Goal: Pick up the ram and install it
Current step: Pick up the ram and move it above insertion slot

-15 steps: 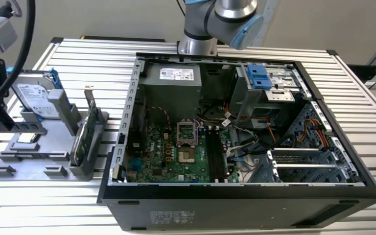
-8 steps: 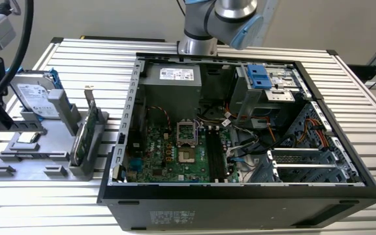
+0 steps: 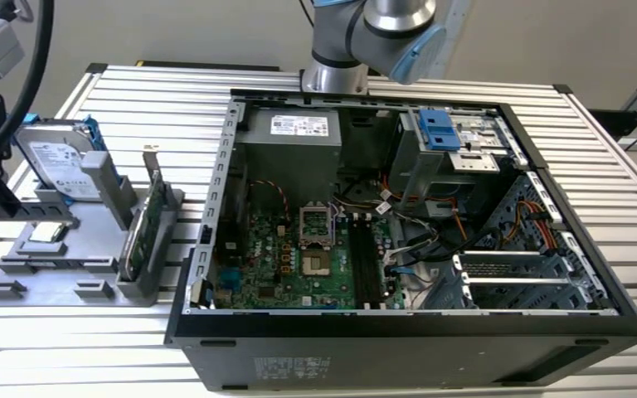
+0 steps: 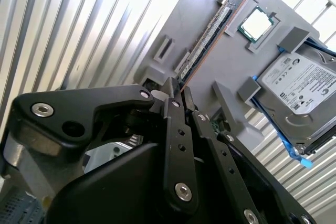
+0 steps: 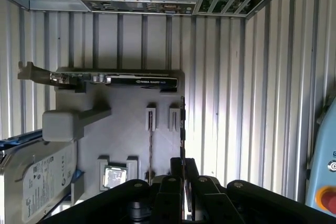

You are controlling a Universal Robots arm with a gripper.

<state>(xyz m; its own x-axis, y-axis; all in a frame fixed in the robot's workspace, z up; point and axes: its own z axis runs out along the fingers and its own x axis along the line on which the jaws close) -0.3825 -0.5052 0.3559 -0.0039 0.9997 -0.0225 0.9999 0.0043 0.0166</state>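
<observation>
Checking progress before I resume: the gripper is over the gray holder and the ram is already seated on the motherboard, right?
Not quite. The gripper is over the gray holder, but the ram is not on the motherboard: it is held in the gripper's fingers, above that holder, as the second wrist view shows.

Bright glare on the slatted table [image 4: 52, 24] — dim shadow inside the computer case [image 3: 407, 365]
</observation>
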